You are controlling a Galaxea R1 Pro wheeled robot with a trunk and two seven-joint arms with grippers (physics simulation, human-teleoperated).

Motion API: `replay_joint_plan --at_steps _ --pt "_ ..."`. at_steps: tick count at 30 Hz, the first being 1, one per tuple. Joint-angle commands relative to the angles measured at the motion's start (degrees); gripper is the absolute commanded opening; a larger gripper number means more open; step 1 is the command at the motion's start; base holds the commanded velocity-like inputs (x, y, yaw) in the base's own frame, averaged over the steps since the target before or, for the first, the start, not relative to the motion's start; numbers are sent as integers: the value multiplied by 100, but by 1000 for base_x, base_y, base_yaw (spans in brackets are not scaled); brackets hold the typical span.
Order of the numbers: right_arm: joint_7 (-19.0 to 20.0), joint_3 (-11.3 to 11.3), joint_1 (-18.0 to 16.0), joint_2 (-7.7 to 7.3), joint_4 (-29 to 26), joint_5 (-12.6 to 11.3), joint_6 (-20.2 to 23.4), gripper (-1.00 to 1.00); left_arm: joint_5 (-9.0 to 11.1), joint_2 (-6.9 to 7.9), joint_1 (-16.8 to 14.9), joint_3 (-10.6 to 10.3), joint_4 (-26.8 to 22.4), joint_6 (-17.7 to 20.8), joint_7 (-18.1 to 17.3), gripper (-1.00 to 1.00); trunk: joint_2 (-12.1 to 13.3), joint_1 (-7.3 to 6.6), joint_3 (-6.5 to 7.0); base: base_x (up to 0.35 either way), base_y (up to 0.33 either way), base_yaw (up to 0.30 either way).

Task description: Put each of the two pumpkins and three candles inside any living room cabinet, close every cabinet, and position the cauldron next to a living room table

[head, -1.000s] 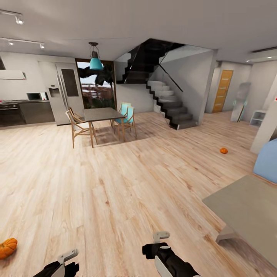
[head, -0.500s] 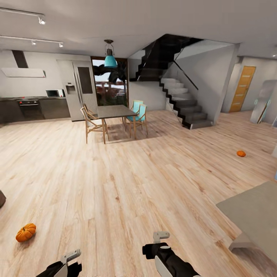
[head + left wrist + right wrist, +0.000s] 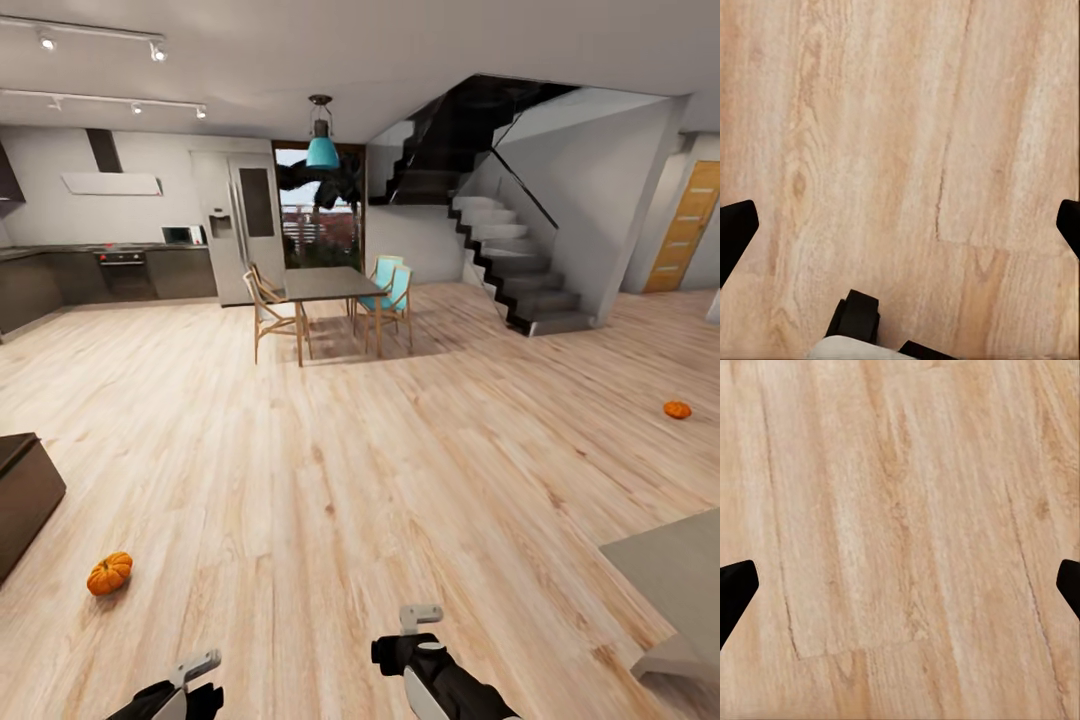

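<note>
Near pumpkin (image 3: 109,573): on floor (image 3: 330,480), beside cabinet (image 3: 25,490). Far pumpkin (image 3: 677,409): well apart, at right. Left gripper (image 3: 900,221) and right gripper (image 3: 900,585): jaws spread, empty. Risk: we judge a careless approach could nudge the pumpkin rolling.

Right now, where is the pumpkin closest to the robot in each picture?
Head view: the near pumpkin sits on the wooden floor at lower left, ahead of the left claw.
Left wrist view: not in it, just floor.
Right wrist view: not in it, just floor.
Shared landmark: the pale wood floor planks.
</note>
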Motion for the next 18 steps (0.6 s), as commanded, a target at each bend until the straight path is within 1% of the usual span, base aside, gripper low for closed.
replay_joint_plan --at_steps 1,4,9,14,18 --pt "-39 25 -5 0 47 -27 -51 100 21 -17 3 5 -14 28 23 100 -3 1 -8 234 0 68" --pt "-35 27 -5 0 172 -22 -264 100 -92 -45 7 5 -14 22 26 100 -3 1 -11 295 0 30" --pt "-33 33 -5 0 270 -9 -366 100 -147 -115 17 6 -14 11 32 100 -3 1 -12 335 0 9" --pt "-33 31 -5 0 305 -21 -367 100 -158 -129 26 9 -14 11 33 100 -3 1 -12 308 0 221" --pt "-37 31 -5 0 308 -22 -369 100 -158 -131 26 7 -14 -1 37 100 -3 1 -12 93 0 274"
